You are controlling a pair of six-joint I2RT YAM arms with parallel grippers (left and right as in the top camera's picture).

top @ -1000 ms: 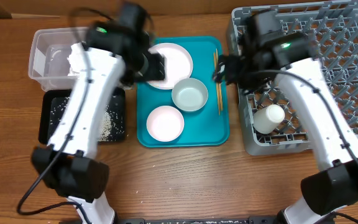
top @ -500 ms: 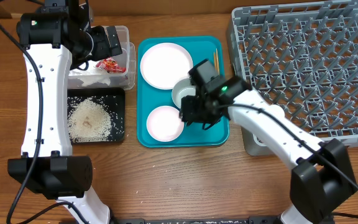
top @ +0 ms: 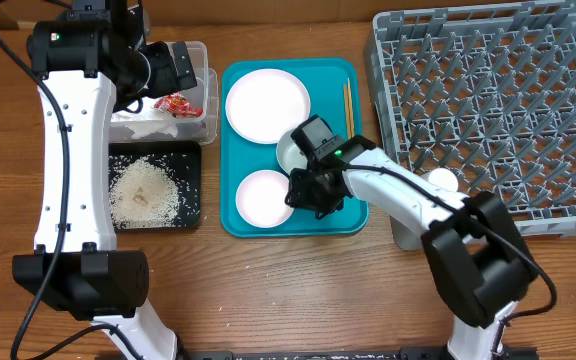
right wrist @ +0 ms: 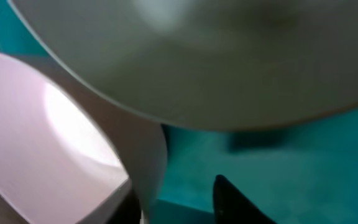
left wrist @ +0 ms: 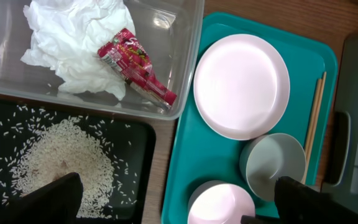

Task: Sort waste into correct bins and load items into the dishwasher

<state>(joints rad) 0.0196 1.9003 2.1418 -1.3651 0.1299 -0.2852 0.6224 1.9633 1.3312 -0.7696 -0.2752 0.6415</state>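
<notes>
Left tool: your left tool [top: 176,68] hangs over the clear tub [top: 208,100], fingers spread wide, holding nothing.
Right tool: your right tool [top: 306,192] sits at the small white bowl's [top: 258,198] 3 o'clock rim; you cannot tell its grip.
Waste: napkin [left wrist: 73,37] and wrapper [left wrist: 135,65] lie in the tub; rice [left wrist: 55,155] covers the black tray [left wrist: 140,155].
Dishes: plate [left wrist: 241,84], blue-grey bowl [left wrist: 272,163] and chopsticks [left wrist: 314,118] rest on the teal tray [top: 333,75]; cup [top: 440,180] lies at the rack's [top: 488,90] 7 o'clock corner.

Wooden table [top: 268,290] carries, L to R: clear tub [top: 207,110] & black tray [top: 192,216], teal tray [top: 230,160], grey rack [top: 488,100].
</notes>
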